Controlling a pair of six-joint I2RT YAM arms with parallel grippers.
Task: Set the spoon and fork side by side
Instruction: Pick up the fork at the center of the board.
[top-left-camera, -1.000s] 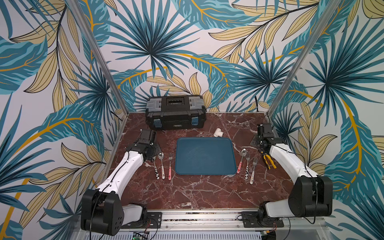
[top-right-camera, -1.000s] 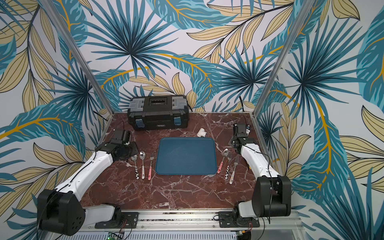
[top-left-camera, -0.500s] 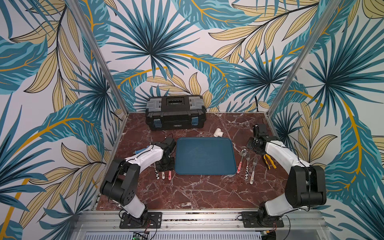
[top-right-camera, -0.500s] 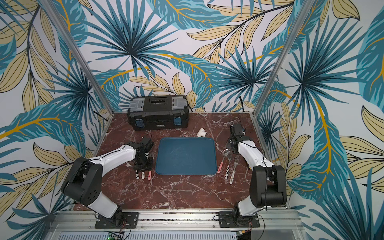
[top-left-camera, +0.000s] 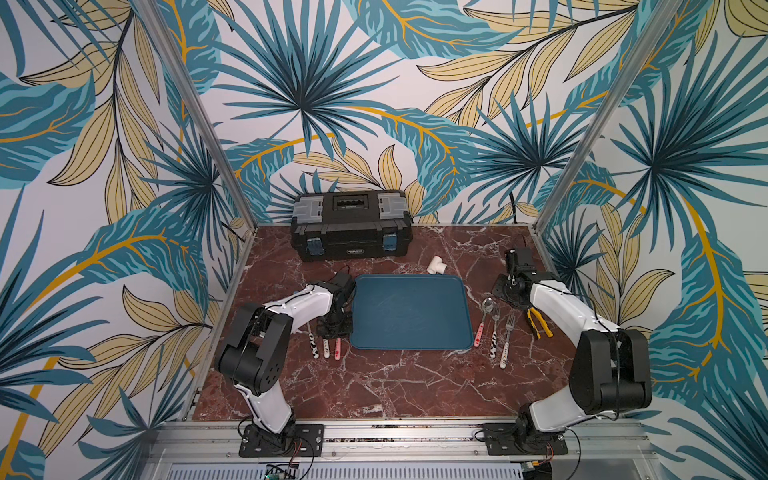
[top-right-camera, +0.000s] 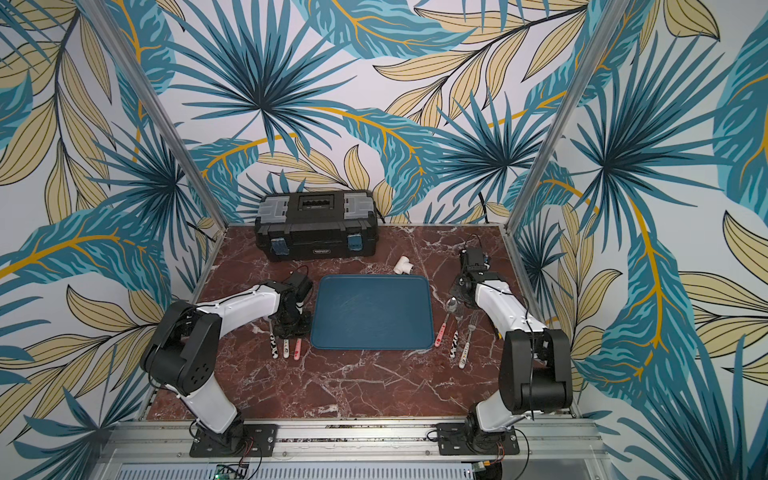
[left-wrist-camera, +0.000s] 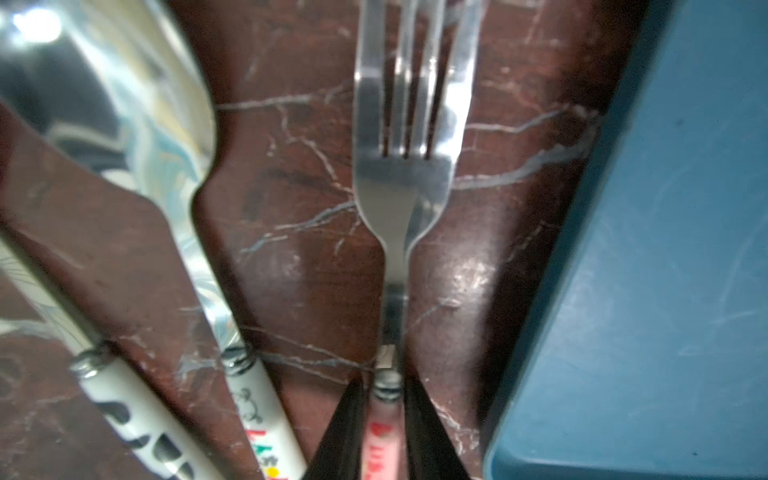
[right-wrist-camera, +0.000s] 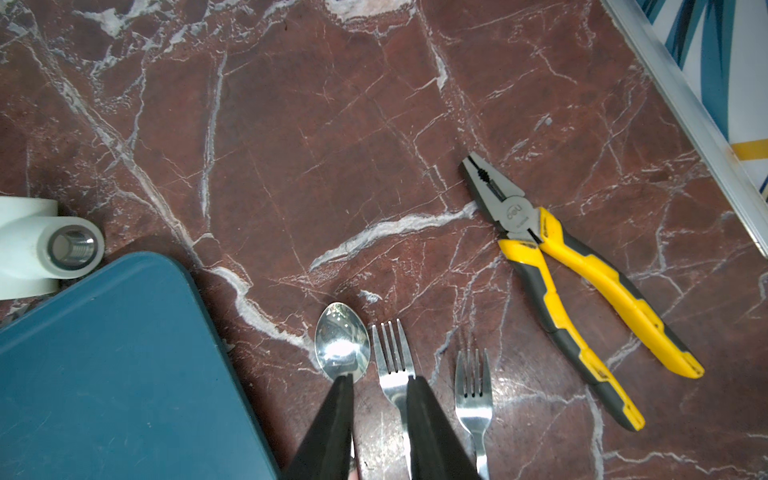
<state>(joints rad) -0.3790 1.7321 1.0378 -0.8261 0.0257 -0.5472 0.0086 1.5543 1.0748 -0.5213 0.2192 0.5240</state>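
Three utensils each side of tray (top-left-camera: 411, 316); left pincer (left-wrist-camera: 384, 415) clenched on pink-handled fork (left-wrist-camera: 405, 166) (right pincer (right-wrist-camera: 380, 390) parted, empty).

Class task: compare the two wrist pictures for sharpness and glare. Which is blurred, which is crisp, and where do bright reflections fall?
Left wrist view: soft focus throughout, the fork and spoon blurred, a bright hotspot on the spoon bowl. Right wrist view: crisp, the pliers and marble veins of the table sharp, glare on the spoon bowl.
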